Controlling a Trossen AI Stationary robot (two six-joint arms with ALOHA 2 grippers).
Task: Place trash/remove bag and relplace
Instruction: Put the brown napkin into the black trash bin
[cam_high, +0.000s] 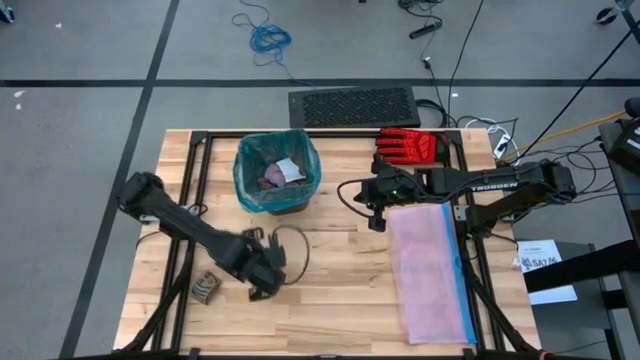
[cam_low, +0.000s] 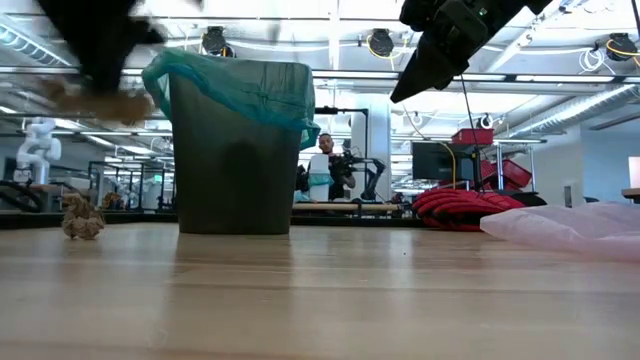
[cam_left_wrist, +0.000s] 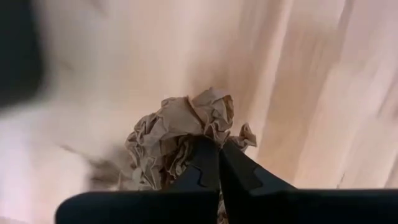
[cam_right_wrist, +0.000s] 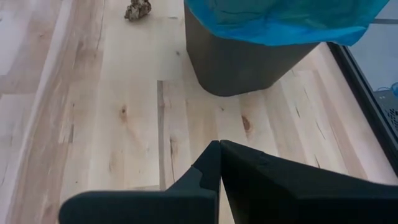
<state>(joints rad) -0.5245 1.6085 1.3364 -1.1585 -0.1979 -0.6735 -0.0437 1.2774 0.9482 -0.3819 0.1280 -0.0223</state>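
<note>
My left gripper (cam_left_wrist: 219, 146) is shut on a brown crumpled paper wad (cam_left_wrist: 180, 124). In the low view the wad (cam_low: 100, 100) hangs blurred below the gripper, well above the table, to the left of the bin. Another brown wad (cam_high: 207, 287) lies on the table near the left edge. The dark bin (cam_low: 235, 160) stands upright, lined with the teal bag (cam_high: 277, 170). A purple crumple (cam_high: 270, 180) and a white piece (cam_high: 288, 170) lie inside. My right gripper (cam_right_wrist: 219, 149) is shut and hovers right of the bin, touching nothing. My left gripper pinches the brown paper wad between its two fingers, on a crumpled fold at the wad's edge (cam_left_wrist: 208, 134). The wad is lifted clear of the table and hangs below the fingers.
A pale pink bag with a blue edge (cam_high: 432, 270) lies flat on the table's right side. A red-and-black glove (cam_high: 408, 145) sits at the far edge, with a black ribbed mat (cam_high: 352, 105) beyond it. A dark cable loop (cam_high: 292, 245) lies near my left gripper.
</note>
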